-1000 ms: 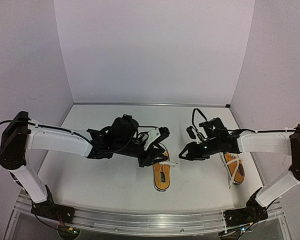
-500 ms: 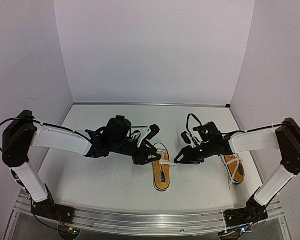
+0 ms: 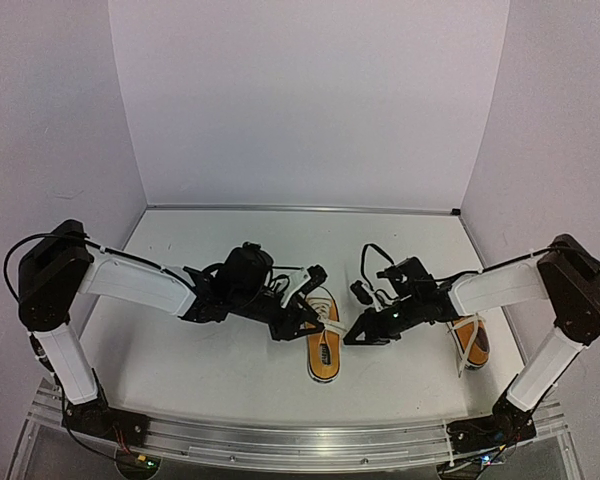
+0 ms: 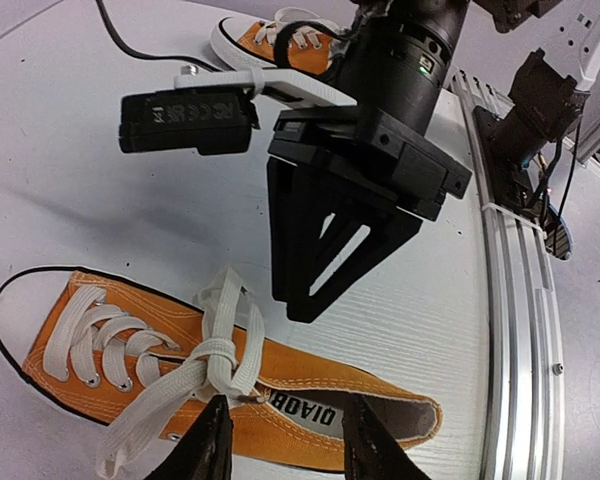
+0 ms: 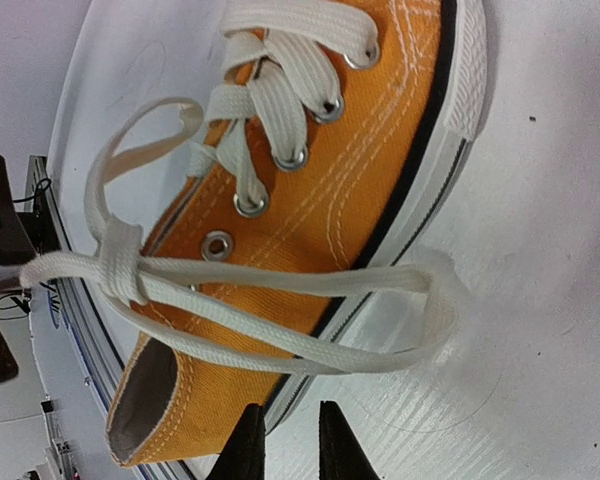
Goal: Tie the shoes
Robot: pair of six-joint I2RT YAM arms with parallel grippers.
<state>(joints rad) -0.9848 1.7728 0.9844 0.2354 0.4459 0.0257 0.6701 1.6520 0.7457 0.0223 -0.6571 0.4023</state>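
Top: middle shoe (image 3: 322, 352) lies on the near worktop (image 3: 210, 380), between left pincer (image 3: 302, 322) and right pincer (image 3: 352, 338); right shoe (image 3: 470, 342) lies at the right edge.
Left wrist: fingers (image 4: 212, 445) moderately apart over the knotted laces (image 4: 215, 358), gripping nothing.
Right wrist: fingers (image 5: 248, 445) narrow, empty, just near of a lace loop (image 5: 280, 275).

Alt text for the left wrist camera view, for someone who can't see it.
An orange sneaker lies on a white table, its white laces crossed in a single loose knot with ends trailing. The right tool hangs close beside it, fingers pointing down, and the open left tool frames the bottom edge; a second sneaker sits beyond.
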